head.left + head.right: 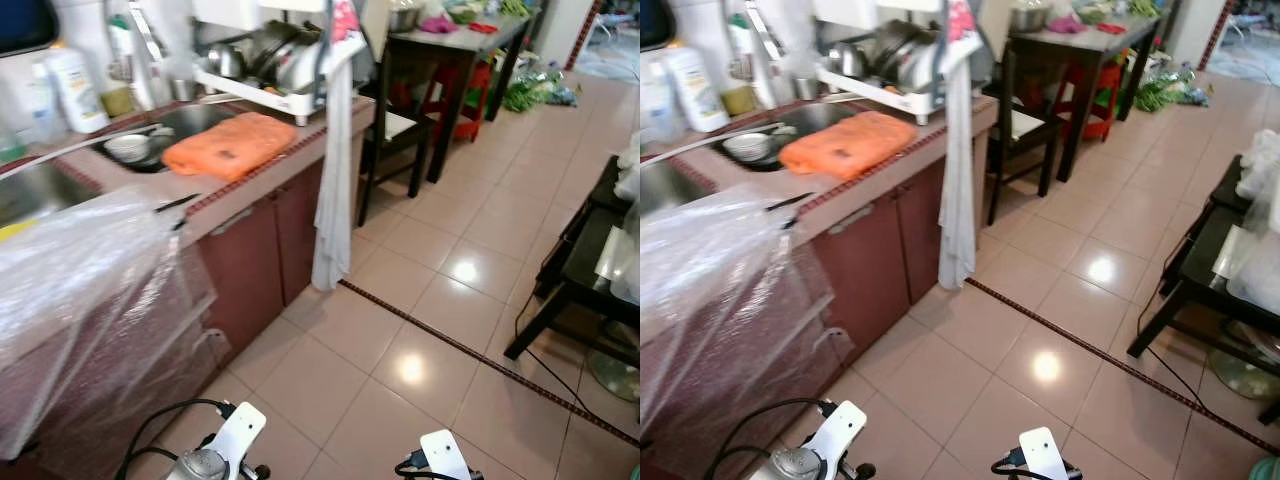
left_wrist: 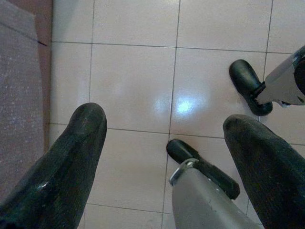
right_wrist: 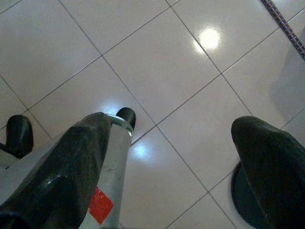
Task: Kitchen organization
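Ahead-left on worktop: orange cloth beside sink. Our left end effector and right end effector hang released over floor. We should step closer, square up before reaching.

Orange cloth on kitchen counter

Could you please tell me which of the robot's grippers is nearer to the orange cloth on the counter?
Left. The left gripper hangs open above the floor tiles beside the cabinet, on the orange cloth side. The right gripper, also open, hangs farther out over the floor.
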Controlling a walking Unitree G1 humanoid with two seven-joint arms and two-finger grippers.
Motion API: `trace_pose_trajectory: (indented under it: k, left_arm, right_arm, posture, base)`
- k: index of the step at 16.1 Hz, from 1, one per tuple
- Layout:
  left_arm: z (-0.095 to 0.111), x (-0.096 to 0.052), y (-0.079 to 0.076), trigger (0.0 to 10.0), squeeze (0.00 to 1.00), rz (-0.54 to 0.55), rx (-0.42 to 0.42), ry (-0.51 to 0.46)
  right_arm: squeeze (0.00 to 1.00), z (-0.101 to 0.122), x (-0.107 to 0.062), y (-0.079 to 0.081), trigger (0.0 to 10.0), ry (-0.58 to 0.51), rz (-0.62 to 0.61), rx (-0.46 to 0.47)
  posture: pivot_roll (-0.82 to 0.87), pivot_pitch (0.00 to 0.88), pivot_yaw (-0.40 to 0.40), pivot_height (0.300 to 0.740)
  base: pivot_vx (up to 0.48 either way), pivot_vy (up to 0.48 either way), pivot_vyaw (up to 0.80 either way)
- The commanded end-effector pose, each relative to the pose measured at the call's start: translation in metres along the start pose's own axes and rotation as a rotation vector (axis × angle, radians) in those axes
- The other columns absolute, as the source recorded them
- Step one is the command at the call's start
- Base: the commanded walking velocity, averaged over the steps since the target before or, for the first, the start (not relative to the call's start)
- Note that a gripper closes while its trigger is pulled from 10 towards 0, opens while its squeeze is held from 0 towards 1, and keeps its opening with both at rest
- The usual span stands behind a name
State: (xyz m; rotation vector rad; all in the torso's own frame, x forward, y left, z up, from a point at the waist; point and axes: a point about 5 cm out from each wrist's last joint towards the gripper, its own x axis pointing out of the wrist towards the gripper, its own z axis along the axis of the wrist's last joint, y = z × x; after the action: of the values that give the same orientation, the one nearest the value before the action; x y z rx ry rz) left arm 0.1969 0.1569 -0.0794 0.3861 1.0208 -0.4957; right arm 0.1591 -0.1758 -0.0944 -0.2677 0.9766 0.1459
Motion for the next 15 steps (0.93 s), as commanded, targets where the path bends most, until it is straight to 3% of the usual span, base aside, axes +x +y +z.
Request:
trace_pose_trajectory:
  k: [1, 12, 15]
  left_arm:
    - [0.0062, 0.0004, 0.0015, 10.0, 0.00, 0.008, 0.019, -0.010]
    - [0.0060, -0.0010, 0.0074, 10.0, 0.00, 0.019, 0.063, 0.004]
    - [0.0084, -0.0006, 0.0071, 10.0, 0.00, 0.027, 0.020, -0.016]
  right_arm:
    - [0.00, -0.0137, -0.0025, 0.0040, 10.0, 0.056, 0.016, -0.005]
    - [0.00, -0.0117, -0.0021, 0.0071, 10.0, 0.045, 0.014, 0.013]
    - [0.00, -0.0104, -0.0019, 0.0066, 10.0, 0.040, 0.016, 0.009]
  posture:
    - [-0.14, 0.000, 0.031, 0.740]
    - [-0.16, 0.000, 0.062, 0.740]
    - [-0.15, 0.000, 0.054, 0.740]
  base:
    - [0.000, -0.480, 0.00]
    - [0.000, -0.469, 0.00]
    - [0.000, -0.105, 0.00]
